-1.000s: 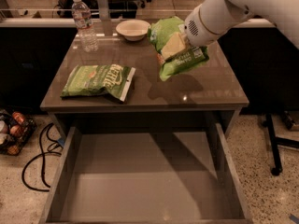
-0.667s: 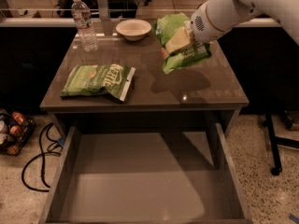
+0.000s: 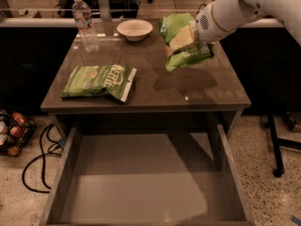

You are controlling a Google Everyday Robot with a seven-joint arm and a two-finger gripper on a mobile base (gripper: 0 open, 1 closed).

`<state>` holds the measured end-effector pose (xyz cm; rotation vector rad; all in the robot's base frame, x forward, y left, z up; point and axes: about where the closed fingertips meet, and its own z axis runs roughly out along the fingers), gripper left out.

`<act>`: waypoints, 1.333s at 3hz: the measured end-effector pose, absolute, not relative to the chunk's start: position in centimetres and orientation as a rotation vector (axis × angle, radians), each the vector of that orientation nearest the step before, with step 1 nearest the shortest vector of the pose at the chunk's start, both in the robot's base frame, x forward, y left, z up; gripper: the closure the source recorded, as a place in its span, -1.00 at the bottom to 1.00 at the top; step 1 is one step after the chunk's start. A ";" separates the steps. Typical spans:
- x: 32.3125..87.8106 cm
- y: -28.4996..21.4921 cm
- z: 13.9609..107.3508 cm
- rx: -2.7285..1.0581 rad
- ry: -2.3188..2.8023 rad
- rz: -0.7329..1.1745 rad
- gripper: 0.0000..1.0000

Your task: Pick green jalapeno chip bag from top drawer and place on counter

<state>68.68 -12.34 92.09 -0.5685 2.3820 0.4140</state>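
Up above the far right part of the counter (image 3: 155, 91), the gripper (image 3: 186, 41) is loosening its hold on the green jalapeno chip bag (image 3: 192, 55). The bag hangs in the air, tilted, and does not touch the counter. Its dark shadow lies on the shiny top right under it. The white arm (image 3: 235, 8) comes in from the far right corner. On the left side of the counter lies a flat green bag (image 3: 99, 81) with white letters, close to the near edge and well apart from the held bag. A water bottle (image 3: 86, 25) stands at the far left, and a white bowl (image 3: 135, 29) sits near the far edge, just left of the held bag. Between the flat bag and the right edge the counter top is bare, and so is the middle. The top drawer (image 3: 141, 182) is pulled out toward the near side. Its grey floor shows from wall to wall, with low walls on the left and right. On the floor to the left lie black cables (image 3: 35, 164).
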 end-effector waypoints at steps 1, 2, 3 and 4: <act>68.7 -12.2 91.9 -0.572 2.384 0.416 0.19; 68.7 -12.0 91.8 -0.575 2.386 0.419 -0.30; 68.8 -11.7 91.5 -0.580 2.389 0.422 -0.91; 68.8 -11.6 91.4 -0.582 2.390 0.423 -1.00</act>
